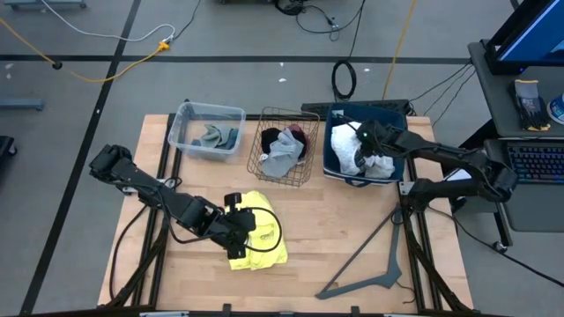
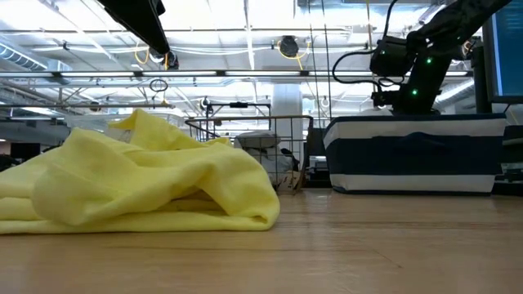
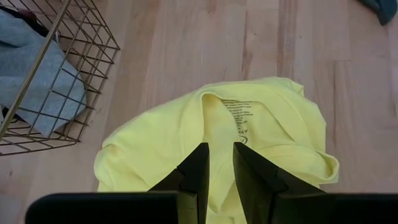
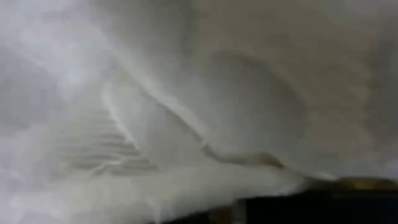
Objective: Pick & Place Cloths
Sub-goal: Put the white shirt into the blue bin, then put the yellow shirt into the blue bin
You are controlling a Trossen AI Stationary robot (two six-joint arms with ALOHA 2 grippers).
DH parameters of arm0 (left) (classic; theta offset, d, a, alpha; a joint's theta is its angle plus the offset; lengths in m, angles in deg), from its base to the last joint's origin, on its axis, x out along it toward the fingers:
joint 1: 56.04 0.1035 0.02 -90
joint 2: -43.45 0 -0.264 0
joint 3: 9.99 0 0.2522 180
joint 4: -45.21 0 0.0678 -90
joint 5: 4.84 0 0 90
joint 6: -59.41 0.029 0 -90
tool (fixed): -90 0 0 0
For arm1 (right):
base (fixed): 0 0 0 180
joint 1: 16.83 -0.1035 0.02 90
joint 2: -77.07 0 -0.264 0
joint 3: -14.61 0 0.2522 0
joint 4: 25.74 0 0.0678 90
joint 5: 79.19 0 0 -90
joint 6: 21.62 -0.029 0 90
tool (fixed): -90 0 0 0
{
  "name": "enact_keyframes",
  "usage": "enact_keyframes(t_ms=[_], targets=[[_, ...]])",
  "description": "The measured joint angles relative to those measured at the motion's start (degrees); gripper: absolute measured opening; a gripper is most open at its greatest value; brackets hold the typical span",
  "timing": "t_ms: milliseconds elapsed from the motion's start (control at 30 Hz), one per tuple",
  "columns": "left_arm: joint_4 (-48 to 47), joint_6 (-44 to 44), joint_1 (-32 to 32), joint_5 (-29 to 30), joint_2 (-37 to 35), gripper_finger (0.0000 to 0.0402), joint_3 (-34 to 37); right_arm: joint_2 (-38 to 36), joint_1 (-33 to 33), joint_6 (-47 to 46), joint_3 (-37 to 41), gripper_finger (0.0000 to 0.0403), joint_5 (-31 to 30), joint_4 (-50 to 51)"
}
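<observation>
A large yellow cloth (image 1: 262,236) lies crumpled on the wooden table near its front; it also shows in the low view (image 2: 139,180) and the left wrist view (image 3: 273,124). My left gripper (image 3: 221,155) hangs above it (image 1: 240,218), its fingers a little apart, touching nothing. A white cloth (image 1: 352,157) lies in the blue bin (image 1: 335,172) at the far right. My right gripper (image 1: 366,138) reaches down into that bin. The white cloth (image 4: 186,93) fills the right wrist view and hides the fingers.
A wire basket (image 1: 263,167) at the far middle holds grey, black and maroon cloths. A clear plastic bin (image 1: 187,114) at the far left holds a grey-green cloth (image 1: 220,136). A grey V-shaped metal bar (image 1: 374,264) lies at the front right.
</observation>
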Motion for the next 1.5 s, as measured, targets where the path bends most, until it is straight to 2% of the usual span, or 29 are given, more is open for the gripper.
enact_keyframes(t_ms=[333, 533, 733, 900, 1167, 1367, 1500], targets=[[-0.03, 0.26, 0.0, -0.34, 0.0, 0.0076, 0.0, -2.94, -0.11, 1.83, 0.0, 0.014, 0.59, 5.42], [0.3, 0.28, 0.0, -0.36, 0.0, 0.0076, 0.0, -5.94, -0.11, 1.86, 0.04, 0.0171, 8.79, 9.92], [1.48, 0.35, 0.0, -0.54, 0.0, 0.0076, 0.0, -8.51, -0.1, 1.61, -2.46, 0.0187, 10.78, 13.32], [1.48, 0.37, -0.02, -1.43, 0.0, 0.0076, 0.0, -8.77, -0.1, -0.37, -8.75, 0.0189, 18.29, 19.4], [1.45, 0.22, 0.0, -3.22, 0.0, 0.0076, 0.0, -8.77, -0.11, -1.84, -15.24, 0.019, 33.09, 20.43], [1.45, -1.83, -0.49, -6.76, 0.0, 0.0076, 0.0, -10.04, -0.34, -2.74, -16.44, 0.0185, 44.0, 14.84], [1.43, -5.25, -1.95, -9.08, 0.0, 0.0076, 0.0, -11.63, -2.68, -2.21, -16.44, 0.0183, 46.7, 9.72]])
